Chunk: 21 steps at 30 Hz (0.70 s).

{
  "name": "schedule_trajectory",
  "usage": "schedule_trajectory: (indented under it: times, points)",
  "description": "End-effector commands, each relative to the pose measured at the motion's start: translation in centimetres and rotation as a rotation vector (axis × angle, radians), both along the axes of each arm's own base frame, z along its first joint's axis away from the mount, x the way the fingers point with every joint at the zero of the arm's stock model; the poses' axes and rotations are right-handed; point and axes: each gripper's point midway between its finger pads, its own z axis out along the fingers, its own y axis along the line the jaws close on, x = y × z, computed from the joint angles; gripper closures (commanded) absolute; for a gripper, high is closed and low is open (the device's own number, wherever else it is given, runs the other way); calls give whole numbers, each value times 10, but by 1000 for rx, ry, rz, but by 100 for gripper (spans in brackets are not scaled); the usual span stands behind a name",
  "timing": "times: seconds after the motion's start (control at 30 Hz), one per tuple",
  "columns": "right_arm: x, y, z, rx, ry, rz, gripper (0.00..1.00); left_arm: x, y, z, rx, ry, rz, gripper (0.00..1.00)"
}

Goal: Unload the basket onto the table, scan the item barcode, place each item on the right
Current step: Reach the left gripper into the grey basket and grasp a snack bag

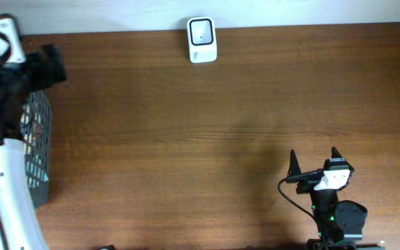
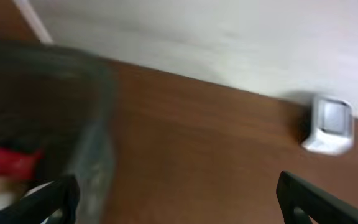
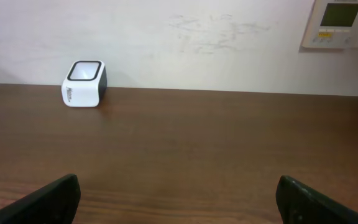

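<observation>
The white barcode scanner stands at the table's far edge by the wall, its window up; it shows in the left wrist view as the scanner and in the right wrist view as the scanner. A red item lies blurred inside the mesh basket. My left gripper hangs open and empty beside the basket's rim. My right gripper stands open and empty near the front right, with its fingertips far apart over bare wood.
The grey mesh basket stands at the table's left edge, partly under my left arm. A wall control panel hangs beyond the table's back edge. Brown wood stretches between the basket, the scanner and my right gripper.
</observation>
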Motion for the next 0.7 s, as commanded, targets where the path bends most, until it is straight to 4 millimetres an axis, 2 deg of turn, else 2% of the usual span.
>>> schedule_trajectory:
  times: [0.0, 0.1, 0.13, 0.2, 0.23, 0.27, 0.33, 0.37, 0.43, 0.6, 0.63, 0.67]
  points:
    - [0, 0, -3, 12, 5, 1, 1, -34, 89, 8, -90, -46, 340, 1]
    - [0, 0, -3, 12, 5, 1, 1, -75, 155, 4, -133, -63, 561, 1]
    - [0, 0, -3, 12, 5, 1, 1, -82, 171, -4, -157, -53, 614, 1]
    - [0, 0, -3, 12, 5, 1, 1, -81, 195, -38, -204, 26, 662, 1]
    - [0, 0, -3, 12, 5, 1, 1, -72, 200, -65, -248, 83, 659, 1]
    - [0, 0, -3, 12, 5, 1, 1, -62, 206, -101, -305, 165, 654, 1]
    - [0, 0, -3, 12, 5, 1, 1, -56, 211, -143, -354, 263, 659, 1]
    - [0, 0, -3, 12, 5, 1, 1, -48, 210, -171, -398, 316, 641, 1]
    - [0, 0, -3, 12, 5, 1, 1, -34, 203, -220, -468, 411, 605, 1]
    - [0, 0, -3, 12, 5, 1, 1, -21, 196, -297, -527, 549, 591, 2]
    - [0, 0, -3, 12, 5, 1, 1, -20, 196, -307, -533, 563, 590, 14]
    - [0, 0, -3, 12, 5, 1, 1, -20, 196, -311, -535, 570, 590, 62]
